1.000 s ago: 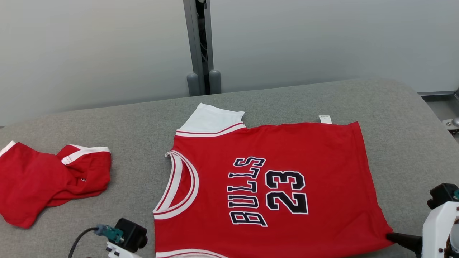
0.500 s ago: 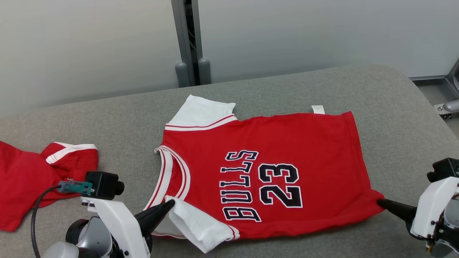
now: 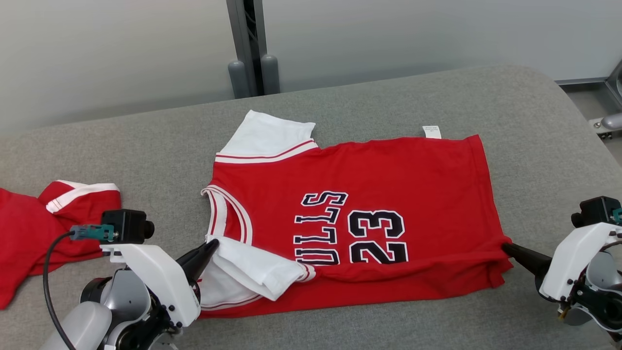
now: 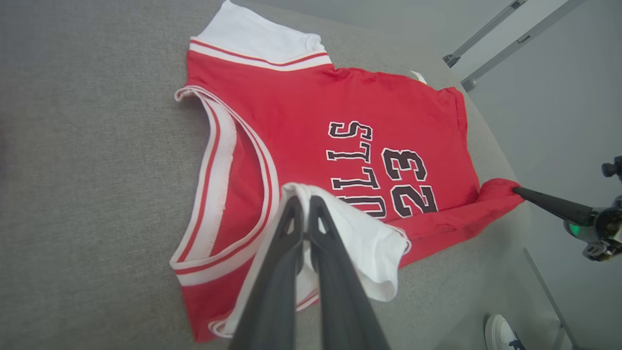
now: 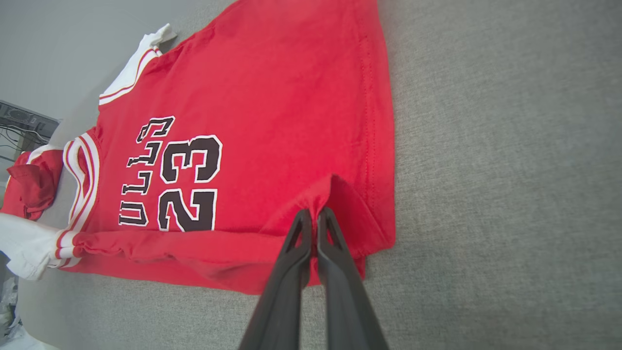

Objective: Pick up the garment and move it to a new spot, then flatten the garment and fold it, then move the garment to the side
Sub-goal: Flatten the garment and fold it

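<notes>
Two corners of the red jersey [image 3: 369,194] are lifted off the grey tabletop [image 3: 534,121]. The left jaws are clamped on the near white sleeve [image 3: 252,272], and the right jaws are pinched together on the near hem corner [image 3: 500,245]. The garment lies in the middle of the tabletop, front up, with its neck towards the robot's left. Its far sleeve [image 3: 267,138] and far edge lie flat. Between the two grips the near long edge is rolled up over the body and hides the bottom of the lettering.

By my reckoning the placing and flattening are done, and the first lengthwise fold is only partly made. That fold has to be laid down, more folds likely follow, and the move to the side is not yet begun.

A second ago the jersey lay fully spread, with the whole word and number readable and the near sleeve down at the edge. Since then the sleeve has been raised and the folded edge carried further across, covering the first letter. Both arms reach deeper in. The whole scene has also slid in the head view, which is the camera moving. A second red garment [image 3: 29,243] lies crumpled at the left, apart from the jersey.
</notes>
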Robot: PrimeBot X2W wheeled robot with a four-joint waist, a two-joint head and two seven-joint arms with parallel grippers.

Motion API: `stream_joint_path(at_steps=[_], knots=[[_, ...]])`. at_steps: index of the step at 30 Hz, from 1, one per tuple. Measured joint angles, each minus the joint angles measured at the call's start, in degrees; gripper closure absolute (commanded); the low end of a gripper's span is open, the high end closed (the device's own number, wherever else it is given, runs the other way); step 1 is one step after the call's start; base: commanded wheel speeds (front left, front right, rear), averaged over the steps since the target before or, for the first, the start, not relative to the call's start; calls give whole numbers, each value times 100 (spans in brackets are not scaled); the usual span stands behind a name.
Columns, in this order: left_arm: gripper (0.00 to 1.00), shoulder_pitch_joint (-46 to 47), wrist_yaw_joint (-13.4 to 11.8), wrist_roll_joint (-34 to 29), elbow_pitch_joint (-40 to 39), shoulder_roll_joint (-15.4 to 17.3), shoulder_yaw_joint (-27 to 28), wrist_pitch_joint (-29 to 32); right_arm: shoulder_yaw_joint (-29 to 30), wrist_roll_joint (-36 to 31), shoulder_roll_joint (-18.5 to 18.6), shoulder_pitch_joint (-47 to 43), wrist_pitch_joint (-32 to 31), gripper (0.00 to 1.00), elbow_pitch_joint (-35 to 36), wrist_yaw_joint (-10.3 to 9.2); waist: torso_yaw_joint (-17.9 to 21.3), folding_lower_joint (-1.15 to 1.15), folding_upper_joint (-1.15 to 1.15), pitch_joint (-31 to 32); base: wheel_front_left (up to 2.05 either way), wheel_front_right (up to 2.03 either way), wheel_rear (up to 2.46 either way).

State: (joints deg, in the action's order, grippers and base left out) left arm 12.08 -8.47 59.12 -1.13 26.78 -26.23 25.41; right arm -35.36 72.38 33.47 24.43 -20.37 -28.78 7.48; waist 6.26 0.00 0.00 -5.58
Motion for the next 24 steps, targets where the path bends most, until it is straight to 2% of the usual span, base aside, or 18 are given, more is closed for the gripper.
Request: stream_joint_path(at_steps=[12, 24], knots=[[100, 300, -83, -352, 624, -60, -91, -225, -10, -174, -201, 232, 432, 100, -213, 0, 13, 0, 0, -251, 0, 0, 0], [100, 607, 34, -522, 1044, -235, -199, -456, -142, -222, -270, 397, 683, 100, -412, 0, 27, 0, 0, -489, 0, 0, 0]])
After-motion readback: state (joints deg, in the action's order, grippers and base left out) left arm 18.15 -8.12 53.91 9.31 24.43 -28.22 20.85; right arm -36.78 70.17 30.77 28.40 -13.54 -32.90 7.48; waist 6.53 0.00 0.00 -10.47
